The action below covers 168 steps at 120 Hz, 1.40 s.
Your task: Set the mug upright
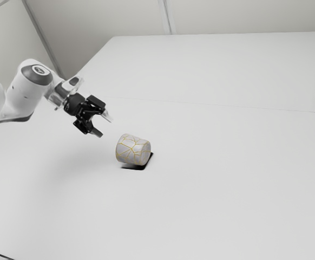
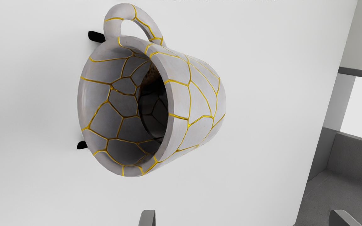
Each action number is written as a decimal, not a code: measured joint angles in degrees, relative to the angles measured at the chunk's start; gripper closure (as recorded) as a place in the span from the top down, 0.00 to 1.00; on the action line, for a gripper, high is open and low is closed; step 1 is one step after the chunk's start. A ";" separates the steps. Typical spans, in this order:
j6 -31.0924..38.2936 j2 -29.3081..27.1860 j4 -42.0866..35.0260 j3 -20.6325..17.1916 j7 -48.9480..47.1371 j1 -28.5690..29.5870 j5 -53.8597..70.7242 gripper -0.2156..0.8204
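In the exterior view my gripper (image 1: 102, 126) hangs in the air on the exterior view's left of the mug (image 1: 133, 150), higher than it and apart from it. Its two fingers stand wide apart with nothing between them. The mug is white with gold crack lines and lies on its side on the table. From the hand, the mug (image 2: 196, 103) shows its mouth, a dark inside and its handle (image 2: 113, 25). Both fingertips of the open gripper (image 2: 242, 216) are in the wrist view, spread and not touching the mug.
The white table (image 1: 211, 206) stretches widely around the mug. A table edge runs beyond the mug's base side in the wrist view, with a grey floor (image 2: 344, 194) past it. Pale walls (image 1: 244, 16) stand behind the table.
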 joint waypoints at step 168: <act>-2.66 1.65 -2.61 -0.47 24.88 -0.29 -8.69 0.04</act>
